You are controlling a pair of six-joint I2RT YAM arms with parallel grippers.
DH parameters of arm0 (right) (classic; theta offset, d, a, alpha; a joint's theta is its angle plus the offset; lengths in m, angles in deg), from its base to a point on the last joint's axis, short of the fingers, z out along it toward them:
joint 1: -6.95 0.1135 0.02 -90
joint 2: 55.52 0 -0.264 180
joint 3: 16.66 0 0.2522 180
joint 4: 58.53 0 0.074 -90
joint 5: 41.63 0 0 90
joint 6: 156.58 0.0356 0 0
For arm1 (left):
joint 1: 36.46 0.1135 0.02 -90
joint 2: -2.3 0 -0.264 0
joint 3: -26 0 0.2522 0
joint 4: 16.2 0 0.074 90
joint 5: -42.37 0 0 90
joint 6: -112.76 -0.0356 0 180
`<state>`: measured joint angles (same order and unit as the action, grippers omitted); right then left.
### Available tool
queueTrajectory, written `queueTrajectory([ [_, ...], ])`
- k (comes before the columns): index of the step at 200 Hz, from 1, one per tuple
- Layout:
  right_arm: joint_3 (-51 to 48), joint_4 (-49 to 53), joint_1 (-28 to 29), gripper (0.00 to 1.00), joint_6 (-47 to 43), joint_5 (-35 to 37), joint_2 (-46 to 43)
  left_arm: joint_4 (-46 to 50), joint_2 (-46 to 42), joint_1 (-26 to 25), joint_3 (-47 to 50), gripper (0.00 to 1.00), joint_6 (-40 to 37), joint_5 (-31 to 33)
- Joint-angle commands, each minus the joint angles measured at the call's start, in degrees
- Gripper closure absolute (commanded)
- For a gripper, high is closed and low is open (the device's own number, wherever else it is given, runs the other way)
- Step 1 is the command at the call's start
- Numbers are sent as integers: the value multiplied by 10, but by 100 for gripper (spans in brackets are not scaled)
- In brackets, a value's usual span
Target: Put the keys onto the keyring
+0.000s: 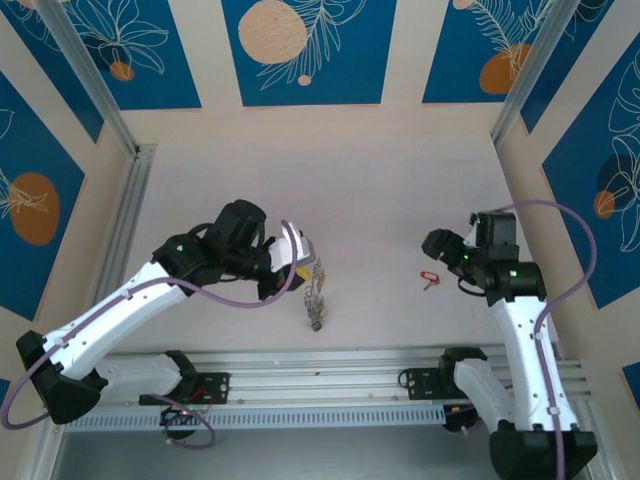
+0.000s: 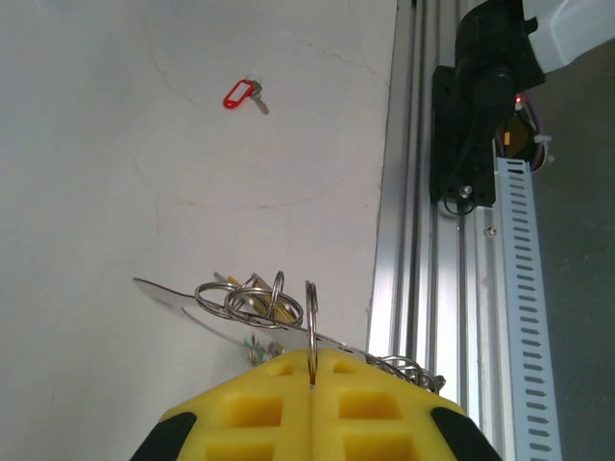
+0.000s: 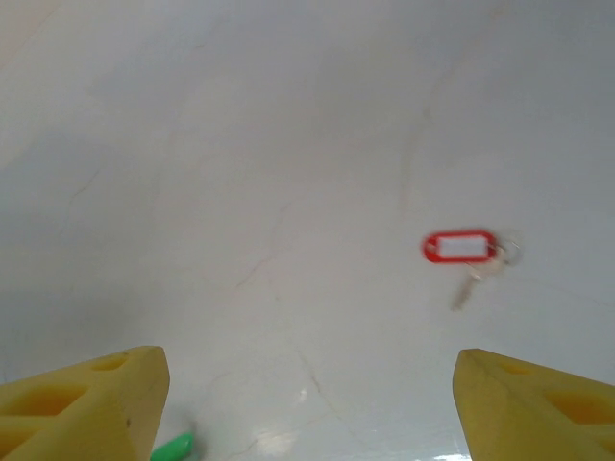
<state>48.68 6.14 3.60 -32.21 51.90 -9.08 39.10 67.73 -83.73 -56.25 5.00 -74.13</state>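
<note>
- While the left claw (image 2: 312,370) is clamping fully shut on the thin metal of the keyring (image 1: 317,290), with several keys (image 1: 316,312) dangling beneath it, the right claw (image 3: 312,384) is hanging wide open and empty over the counter (image 3: 240,144). The red-tagged key (image 3: 461,248) is lying flat ahead of it, well apart from the ring.
- That key is lying thin and flat, so the fingers are risking a scrape on the counter. They may also be closing on the plastic tag alone, leaving the blade swinging loose.
- It is sitting off-centre, toward the finger at the right of the wrist view, so a closing from here is likely pushing it sideways rather than catching it.
- The small green object (image 3: 175,447) showing near the other finger in the view is part of the bunch hanging from the left claw, well away from the right claw.
- The left claw is gripping only a narrow edge of metal, so any push during threading is threatening to twist the ring or let it slip.
- The small split rings (image 2: 245,298) and hanging keys are crowding the loop, possibly blocking the way in for the next key.
- The two claws are standing well apart, and bringing them together is inviting a finger collision.
</note>
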Motion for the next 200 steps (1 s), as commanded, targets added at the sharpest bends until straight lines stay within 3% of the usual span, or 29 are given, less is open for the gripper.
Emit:
queueTrajectory([
  [1,-45,15,-77,22,43,-66,-25,-54,-25,4,4,100,17,-40],
  [23,-79,-18,-137,21,61,-92,-19,-54,-23,4,5,100,20,-26],
  [40,-94,-53,-151,23,73,-100,5,-58,-15,7,3,100,32,-23],
  [97,-105,-98,-133,26,60,-60,95,-58,-2,39,-4,100,57,-26],
  [134,-111,-121,-115,29,44,-19,159,-87,-5,91,0,100,89,-79],
  [200,-66,-132,-92,36,-21,20,281,-114,0,126,10,100,109,-127],
])
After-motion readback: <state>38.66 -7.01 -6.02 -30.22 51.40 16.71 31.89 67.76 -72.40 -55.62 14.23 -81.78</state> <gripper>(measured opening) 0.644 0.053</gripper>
